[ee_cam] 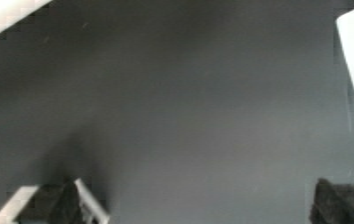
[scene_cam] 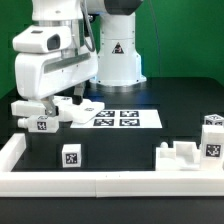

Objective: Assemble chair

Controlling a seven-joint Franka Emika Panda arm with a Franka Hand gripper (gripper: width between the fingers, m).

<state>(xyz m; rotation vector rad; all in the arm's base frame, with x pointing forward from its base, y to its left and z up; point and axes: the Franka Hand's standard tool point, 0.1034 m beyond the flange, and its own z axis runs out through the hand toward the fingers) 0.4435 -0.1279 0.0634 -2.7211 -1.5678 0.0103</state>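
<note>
Beside the marker board (scene_cam: pixel 120 118) the fingers (ee_cam: pixel 64 202) hung wide, empty. A pick-up seemed under way; next, centring over the nearby chair piece (scene_cam: pixel 42 122).

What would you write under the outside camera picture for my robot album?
A white robot arm leans over a black table scattered with loose white chair parts.

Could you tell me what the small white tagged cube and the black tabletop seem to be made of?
The small white tagged cube is probably hard plastic with a matte finish: uniform white faces and crisp edges. The black tabletop looks matte, with no glare; whether it is cloth, mat or painted board, I cannot tell.
</note>
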